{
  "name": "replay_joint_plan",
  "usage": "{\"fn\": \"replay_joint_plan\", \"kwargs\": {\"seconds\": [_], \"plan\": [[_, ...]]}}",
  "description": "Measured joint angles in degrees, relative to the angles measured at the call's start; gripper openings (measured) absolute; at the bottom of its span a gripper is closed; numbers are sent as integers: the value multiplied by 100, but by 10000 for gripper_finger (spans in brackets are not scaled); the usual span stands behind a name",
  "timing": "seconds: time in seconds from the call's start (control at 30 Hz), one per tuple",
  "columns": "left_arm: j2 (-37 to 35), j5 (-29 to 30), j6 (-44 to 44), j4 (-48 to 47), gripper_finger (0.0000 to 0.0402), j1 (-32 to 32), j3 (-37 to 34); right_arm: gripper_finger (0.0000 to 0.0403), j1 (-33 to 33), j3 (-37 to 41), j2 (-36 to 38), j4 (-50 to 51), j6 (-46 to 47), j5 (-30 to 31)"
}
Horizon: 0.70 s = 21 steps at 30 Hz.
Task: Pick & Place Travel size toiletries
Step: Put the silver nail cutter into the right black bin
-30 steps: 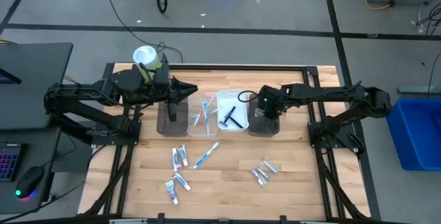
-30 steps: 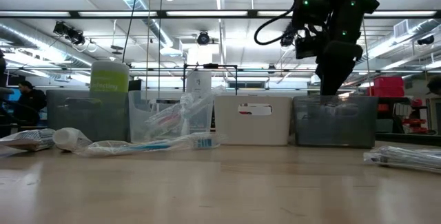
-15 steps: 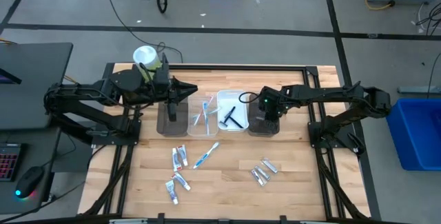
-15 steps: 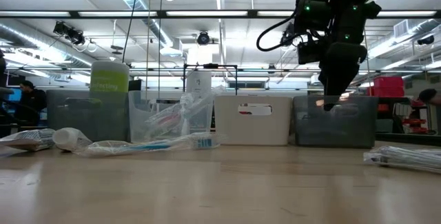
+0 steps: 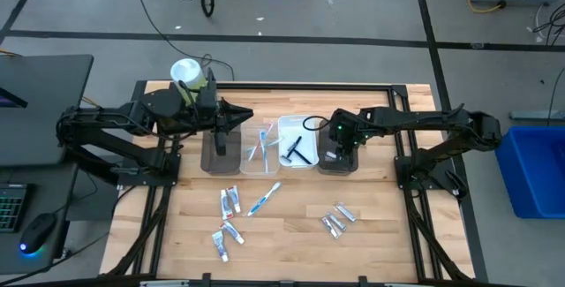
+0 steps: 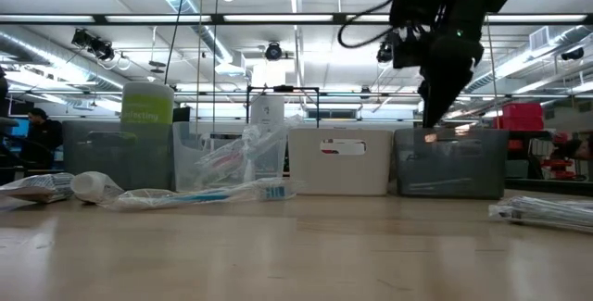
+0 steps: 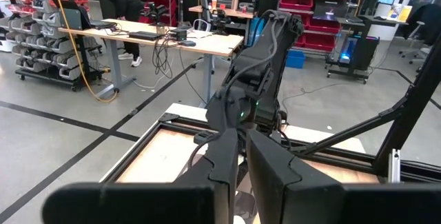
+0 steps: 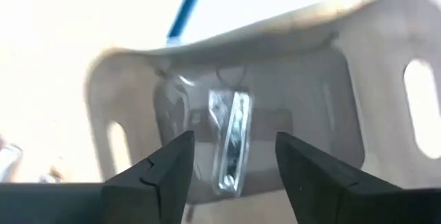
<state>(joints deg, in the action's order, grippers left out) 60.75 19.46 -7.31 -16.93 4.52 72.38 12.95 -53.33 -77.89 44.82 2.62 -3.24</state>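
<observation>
A row of 4 trays (image 5: 279, 154) stands across the far half of the table (image 5: 291, 238). The right gripper (image 5: 338, 157) hangs over the rightmost tray. Near half: toothpaste tubes (image 5: 229, 202), toothbrush (image 5: 263, 199) and silvery tubes (image 5: 335, 220) lie scattered, with bare wood between the groups.

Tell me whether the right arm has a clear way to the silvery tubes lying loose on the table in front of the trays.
Probably yes. The right gripper hangs open above the dark tray, and the silvery tubes lie nearby on bare wood with nothing between.
</observation>
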Motion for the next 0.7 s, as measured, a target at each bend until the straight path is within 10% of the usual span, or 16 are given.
{"fn": "replay_joint_plan", "kwargs": {"seconds": [0.7], "plan": [[1,-6,-57,-15,41,1,0,134,-2065,-443,405,-619,615,6]]}}
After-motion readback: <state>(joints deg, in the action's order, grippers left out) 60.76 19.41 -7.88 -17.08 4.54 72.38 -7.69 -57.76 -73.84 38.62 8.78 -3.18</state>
